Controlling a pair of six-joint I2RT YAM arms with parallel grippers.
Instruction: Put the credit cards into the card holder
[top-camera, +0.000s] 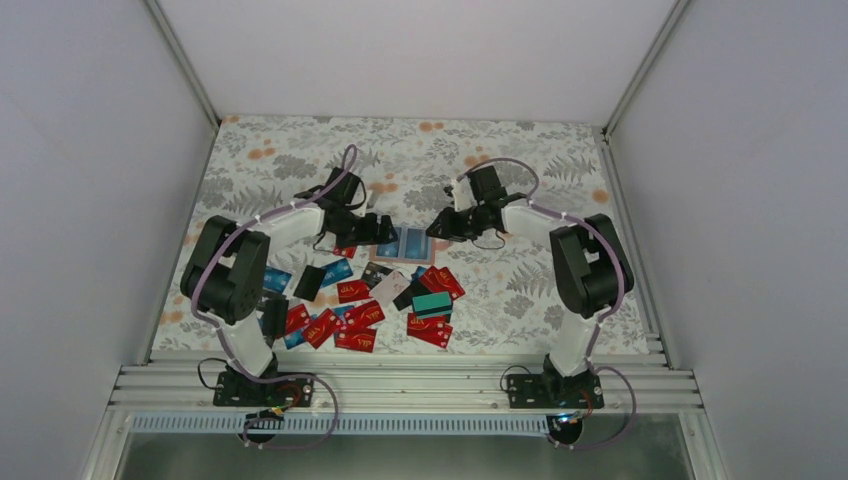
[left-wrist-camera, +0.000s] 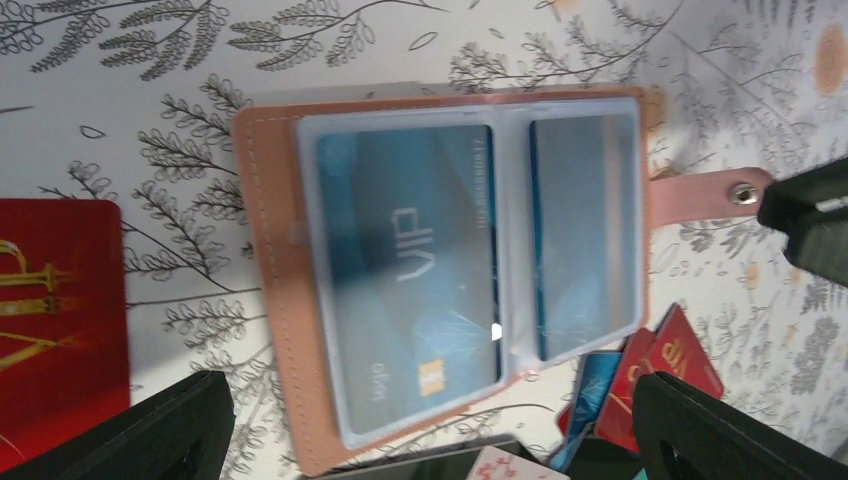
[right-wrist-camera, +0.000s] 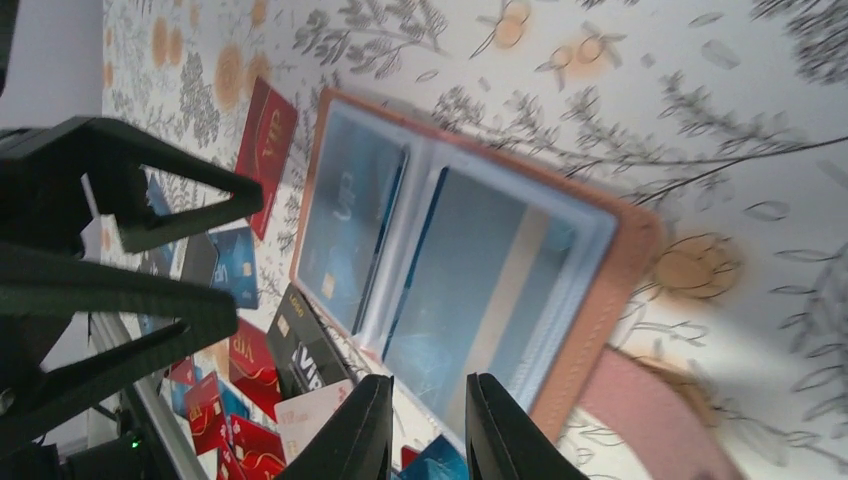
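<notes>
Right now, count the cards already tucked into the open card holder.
2: one blue card in the clear pocket away from the snap strap, another in the pocket beside the strap. Others may hide behind these.

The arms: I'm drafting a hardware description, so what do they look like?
Both the left arm and right arm have white links between bulky black joints, with a lilac cable looped along each. The jaws are black and angular.
</notes>
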